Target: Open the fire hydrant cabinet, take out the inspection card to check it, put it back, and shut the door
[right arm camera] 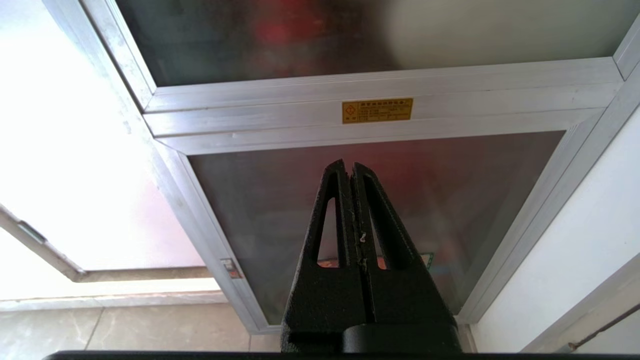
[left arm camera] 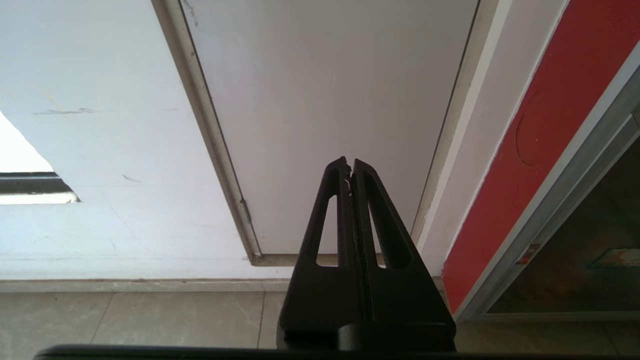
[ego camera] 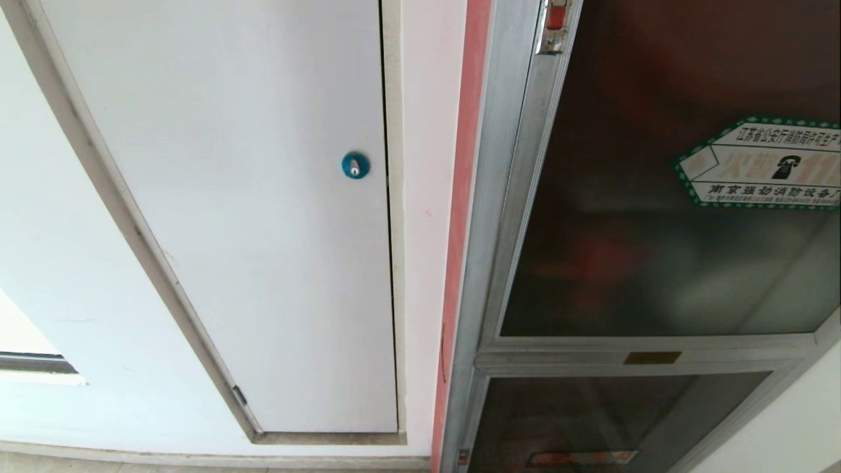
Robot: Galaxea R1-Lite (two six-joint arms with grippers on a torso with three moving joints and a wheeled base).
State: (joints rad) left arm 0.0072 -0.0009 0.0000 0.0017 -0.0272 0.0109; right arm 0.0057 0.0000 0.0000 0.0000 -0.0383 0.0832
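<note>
The fire hydrant cabinet (ego camera: pixel 489 217) with its silver aluminium frame fills the right of the head view. Its door (ego camera: pixel 631 217), dark tinted glass, is closed, with a green-bordered hexagonal sticker (ego camera: pixel 765 164) and a small red latch (ego camera: pixel 556 18) at the top. The inspection card is hidden. My left gripper (left arm camera: pixel 349 166) is shut and empty, low in front of the white panel door (left arm camera: pixel 325 100). The right gripper (right arm camera: pixel 349 167), also shut and empty, hangs before the lower glass door (right arm camera: pixel 280 200), apart from it. Neither arm appears in the head view.
A white panel door (ego camera: pixel 250 197) with a blue round lock (ego camera: pixel 355 165) stands left of the cabinet, past a red strip (ego camera: pixel 460 197). A lower glass door (ego camera: pixel 591 420) sits under the main one. Beige floor tiles (left arm camera: pixel 125 320) lie below; a white wall (right arm camera: pixel 575 260) borders the cabinet's right.
</note>
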